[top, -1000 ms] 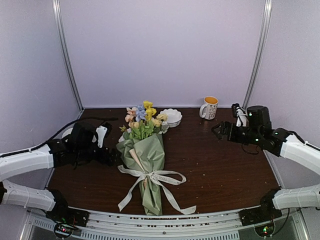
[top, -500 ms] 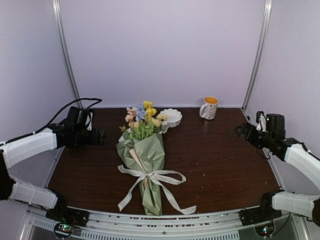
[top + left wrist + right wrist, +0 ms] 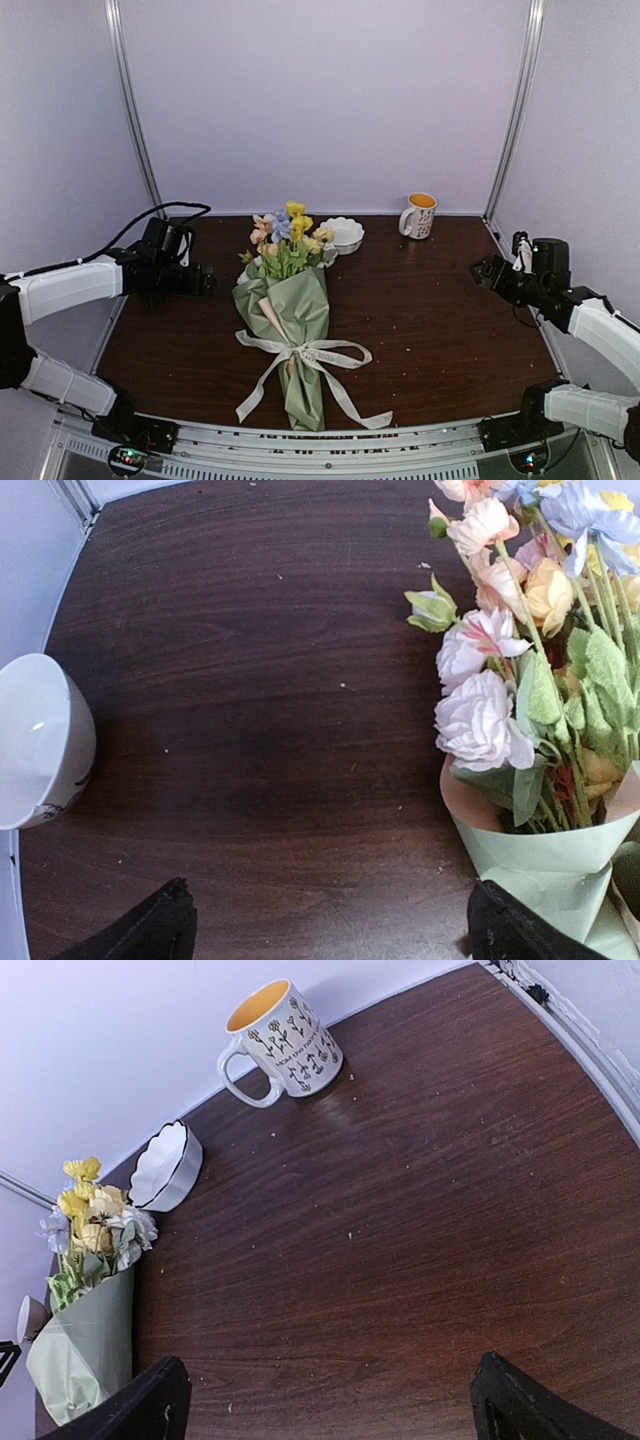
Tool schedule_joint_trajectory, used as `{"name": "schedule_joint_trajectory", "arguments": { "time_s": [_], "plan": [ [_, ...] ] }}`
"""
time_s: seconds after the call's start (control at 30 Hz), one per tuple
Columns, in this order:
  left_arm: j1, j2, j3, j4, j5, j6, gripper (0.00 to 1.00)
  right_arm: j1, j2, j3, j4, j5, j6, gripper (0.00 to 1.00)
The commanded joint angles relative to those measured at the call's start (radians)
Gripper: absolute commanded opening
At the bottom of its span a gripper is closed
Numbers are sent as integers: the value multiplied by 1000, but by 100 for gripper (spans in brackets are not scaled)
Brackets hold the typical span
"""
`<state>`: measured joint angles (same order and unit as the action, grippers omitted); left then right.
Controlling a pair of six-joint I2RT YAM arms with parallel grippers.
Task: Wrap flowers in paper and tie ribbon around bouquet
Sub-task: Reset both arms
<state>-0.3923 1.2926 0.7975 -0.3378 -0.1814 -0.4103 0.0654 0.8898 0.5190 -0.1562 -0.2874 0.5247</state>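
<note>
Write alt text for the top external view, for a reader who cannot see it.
A bouquet of pastel flowers in sage-green paper, tied with a cream ribbon bow, lies on the dark wooden table. The left gripper and right gripper hang open and empty at either side. A white bowl and a mug stand toward the far edge.

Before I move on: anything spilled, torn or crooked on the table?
Nothing stands out. The sage-green paper bouquet lies intact mid-table, its cream ribbon bow tied; the yellow-lined patterned mug and white scalloped bowl stand upright.
</note>
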Motion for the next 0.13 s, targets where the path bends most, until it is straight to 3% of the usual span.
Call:
{"name": "schedule_joint_trajectory", "arguments": {
  "time_s": [0.0, 0.1],
  "plan": [
    [6, 10, 28, 34, -1, -12, 98, -8, -6, -27, 26, 1, -37, 100],
    [7, 14, 33, 37, 5, -7, 98, -7, -33, -45, 54, 51, -39, 100]
  ]
}}
